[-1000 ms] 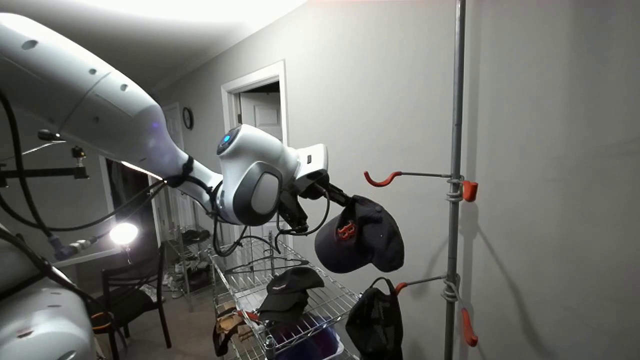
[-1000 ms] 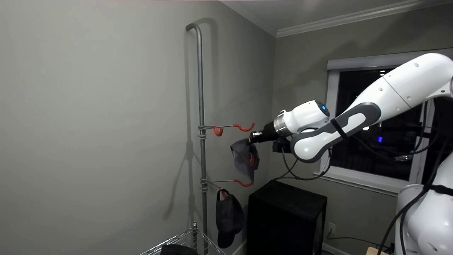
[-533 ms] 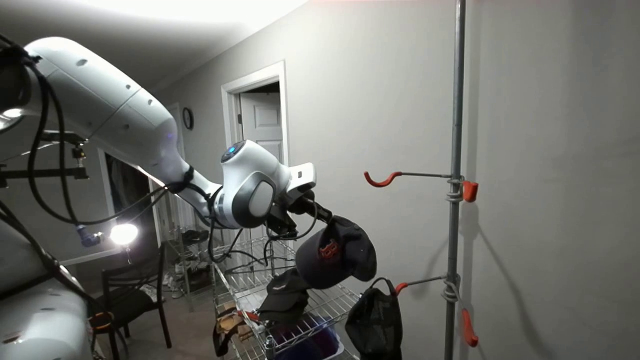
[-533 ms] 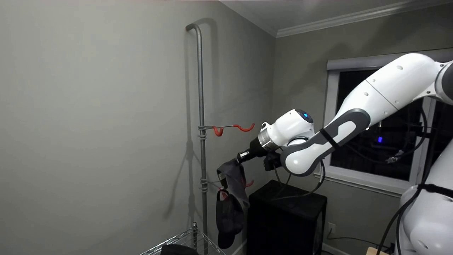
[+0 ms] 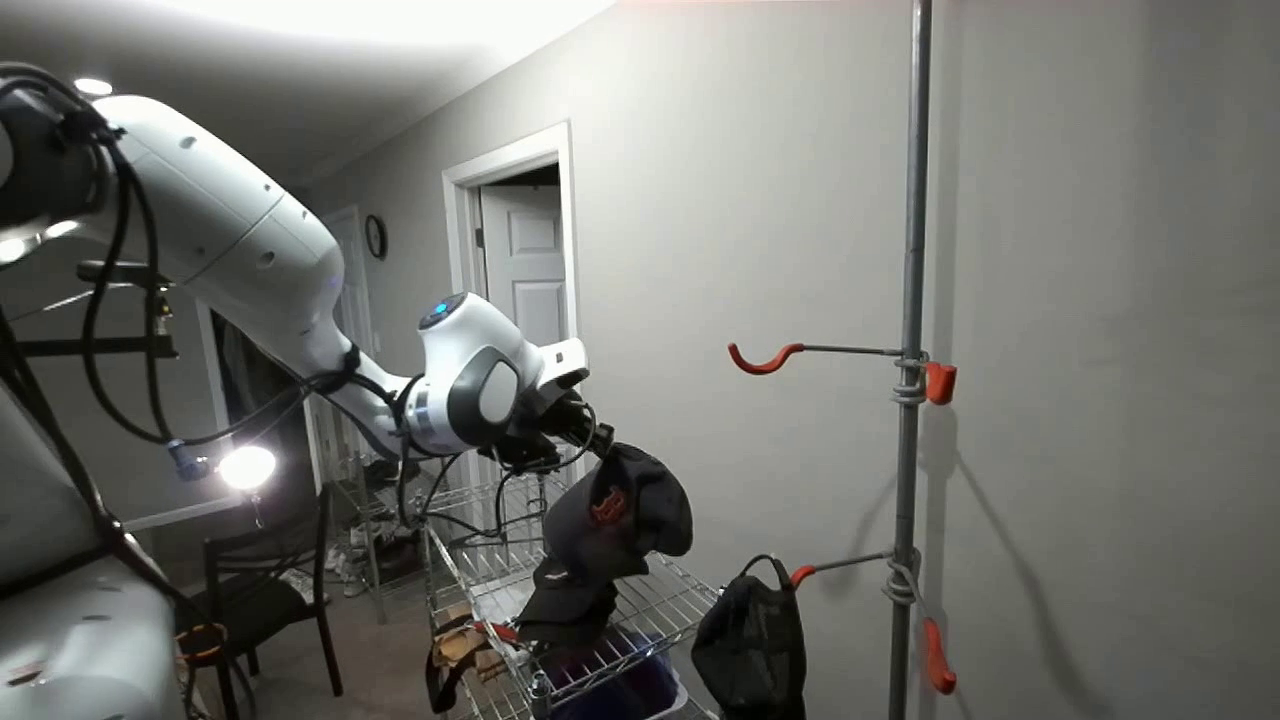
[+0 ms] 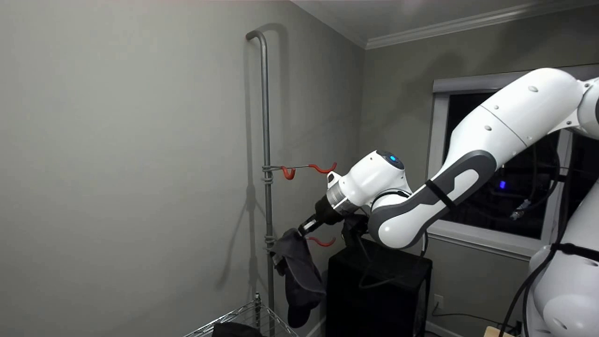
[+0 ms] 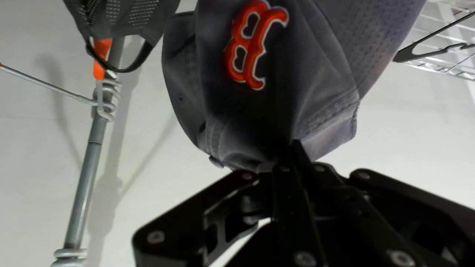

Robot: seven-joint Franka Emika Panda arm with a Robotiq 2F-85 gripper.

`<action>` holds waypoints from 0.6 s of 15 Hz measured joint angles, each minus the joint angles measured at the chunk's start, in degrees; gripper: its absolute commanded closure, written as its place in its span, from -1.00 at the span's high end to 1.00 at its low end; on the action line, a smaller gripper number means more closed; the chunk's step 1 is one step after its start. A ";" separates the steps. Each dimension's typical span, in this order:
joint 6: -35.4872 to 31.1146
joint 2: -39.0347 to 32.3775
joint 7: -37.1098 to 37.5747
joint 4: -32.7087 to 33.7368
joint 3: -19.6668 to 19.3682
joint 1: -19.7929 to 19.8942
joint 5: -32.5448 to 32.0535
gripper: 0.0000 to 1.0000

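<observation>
Wrist view: the claw (image 7: 284, 157) is clamped on the top of a dark cap (image 7: 285, 89), which hangs in mid-air, past the corner of the wire shelf (image 6: 258, 308) in an exterior view. Judging by its cloth, it should be light, soft and hardly slippery; its folded top seems the best hold. A white-edged red letter B (image 7: 252, 46) marks its front.

The smooth arm (image 6: 510, 110) was white, with dark grey trim (image 6: 484, 161) and small round caps (image 6: 533, 88). Black straps (image 6: 440, 193) circled it and black cables (image 5: 103, 518) looped alongside. A blue light (image 6: 392, 158) glowed near the silver collar (image 6: 340, 198), and the black, angular jaws bore silvery screws (image 7: 156, 236).
</observation>
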State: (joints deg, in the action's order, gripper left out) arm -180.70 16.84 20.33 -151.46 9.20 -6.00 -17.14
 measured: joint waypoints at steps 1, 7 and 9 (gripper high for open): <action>0.00 -0.61 -0.06 0.00 0.65 -1.03 -0.41 -0.92; -0.02 -8.11 -2.61 1.51 1.72 -8.35 -1.37 -0.93; -0.02 -11.32 -3.35 3.53 2.15 -8.74 -2.30 -0.91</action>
State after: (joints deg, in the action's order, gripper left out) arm -180.72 5.52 16.98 -147.93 11.35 -14.75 -19.45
